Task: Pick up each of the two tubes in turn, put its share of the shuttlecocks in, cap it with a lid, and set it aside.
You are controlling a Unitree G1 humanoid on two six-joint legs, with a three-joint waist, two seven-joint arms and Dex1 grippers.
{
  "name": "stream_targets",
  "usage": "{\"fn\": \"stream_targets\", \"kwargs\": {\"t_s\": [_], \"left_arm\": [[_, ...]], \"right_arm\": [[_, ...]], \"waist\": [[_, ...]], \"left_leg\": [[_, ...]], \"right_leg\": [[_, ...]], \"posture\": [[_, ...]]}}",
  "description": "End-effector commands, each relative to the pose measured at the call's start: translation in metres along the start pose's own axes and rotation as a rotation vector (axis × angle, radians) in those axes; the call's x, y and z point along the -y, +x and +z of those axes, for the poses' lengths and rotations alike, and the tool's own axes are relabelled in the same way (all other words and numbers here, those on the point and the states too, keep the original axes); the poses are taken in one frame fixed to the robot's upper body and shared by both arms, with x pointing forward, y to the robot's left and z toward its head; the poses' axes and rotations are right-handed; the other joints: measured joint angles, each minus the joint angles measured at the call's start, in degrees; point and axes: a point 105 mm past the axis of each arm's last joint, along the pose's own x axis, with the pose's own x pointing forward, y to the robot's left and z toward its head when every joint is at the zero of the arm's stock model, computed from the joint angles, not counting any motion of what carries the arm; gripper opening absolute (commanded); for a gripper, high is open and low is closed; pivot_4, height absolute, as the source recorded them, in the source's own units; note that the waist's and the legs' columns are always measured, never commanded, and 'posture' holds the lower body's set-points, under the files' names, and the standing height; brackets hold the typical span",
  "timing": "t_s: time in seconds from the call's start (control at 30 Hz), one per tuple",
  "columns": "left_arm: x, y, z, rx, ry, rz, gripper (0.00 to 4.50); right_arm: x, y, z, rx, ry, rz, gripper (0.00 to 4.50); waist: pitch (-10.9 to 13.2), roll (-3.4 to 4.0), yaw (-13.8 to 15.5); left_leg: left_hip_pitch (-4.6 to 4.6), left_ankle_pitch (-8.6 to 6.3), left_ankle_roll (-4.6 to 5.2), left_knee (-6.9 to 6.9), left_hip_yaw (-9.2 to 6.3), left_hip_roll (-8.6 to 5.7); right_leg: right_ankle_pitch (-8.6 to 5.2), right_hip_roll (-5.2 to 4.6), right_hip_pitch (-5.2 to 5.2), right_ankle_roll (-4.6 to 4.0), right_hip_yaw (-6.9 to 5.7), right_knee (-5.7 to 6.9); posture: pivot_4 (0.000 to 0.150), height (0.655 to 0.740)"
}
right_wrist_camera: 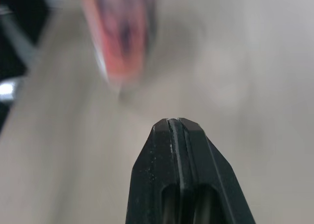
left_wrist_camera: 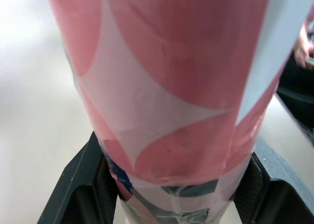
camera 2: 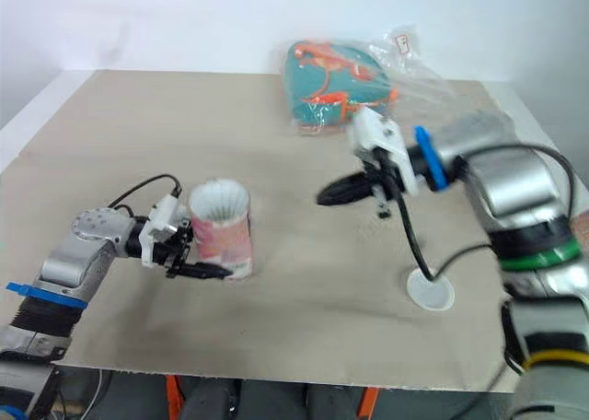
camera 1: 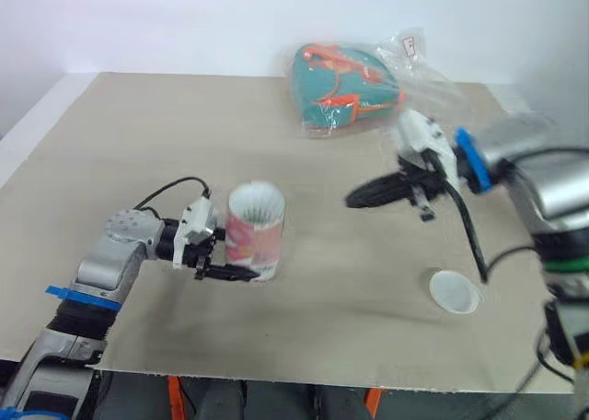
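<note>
One tube (camera 1: pixel 255 228), probably light and easily dented, sits clamped near its base in the left gripper (camera 1: pixel 241 260); the empty right gripper (camera 1: pixel 359 199), pinched shut, points toward it.

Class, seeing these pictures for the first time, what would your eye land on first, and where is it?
The pink-and-white tube stands at the front left of the table, clamped by the left end effector. A teal bag in clear plastic lies at the far edge, and a white lid lies front right.
</note>
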Motion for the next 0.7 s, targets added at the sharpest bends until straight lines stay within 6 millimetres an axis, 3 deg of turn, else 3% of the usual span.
{"fn": "stream_targets", "kwargs": {"t_s": [0.03,0.17,0.37,0.5,0.7], "left_arm": [[0.001,0.009,0.018,0.068,0.064,-0.017,2.63],[0.001,0.030,0.003,0.078,0.054,-0.068,2.63],[0.000,0.059,-0.022,0.072,0.038,-0.126,2.63],[-0.006,0.085,-0.029,0.073,0.039,-0.157,2.63],[-0.009,0.096,-0.035,0.074,0.045,-0.164,2.63]], "right_arm": [[-0.009,-0.028,-0.009,-0.084,-0.030,-0.104,1.88],[-0.013,-0.060,-0.055,-0.268,0.078,-0.181,3.72],[-0.017,-0.078,-0.079,-0.332,0.162,-0.209,3.72],[-0.011,-0.074,-0.098,-0.359,0.211,-0.245,3.72],[-0.004,-0.069,-0.125,-0.430,0.253,-0.269,3.72]], "waist": [[0.02,0.12,-0.45],[0.02,0.17,-0.61],[0.02,0.16,-1.40],[0.03,0.17,-1.39],[0.02,0.19,-1.43]], "left_leg": [[0.02,-0.01,0.01,-0.01,0.01,0.00],[0.10,-0.02,0.04,0.02,0.01,-0.01],[0.14,0.00,0.03,0.40,0.12,0.00],[0.16,0.07,0.06,0.57,0.13,-0.04],[0.15,0.10,0.03,0.57,0.18,-0.06]], "right_leg": [[0.00,0.01,0.00,0.00,0.02,0.00],[-0.01,0.03,0.08,0.01,0.01,0.03],[0.02,0.02,0.19,0.52,0.11,0.02],[0.19,0.01,0.28,0.69,0.16,0.01],[0.30,0.03,0.28,0.80,0.28,-0.08]], "posture": [[0.150,0.7400],[0.150,0.7400],[0.150,0.7400],[0.150,0.7400],[0.150,0.7400]]}}
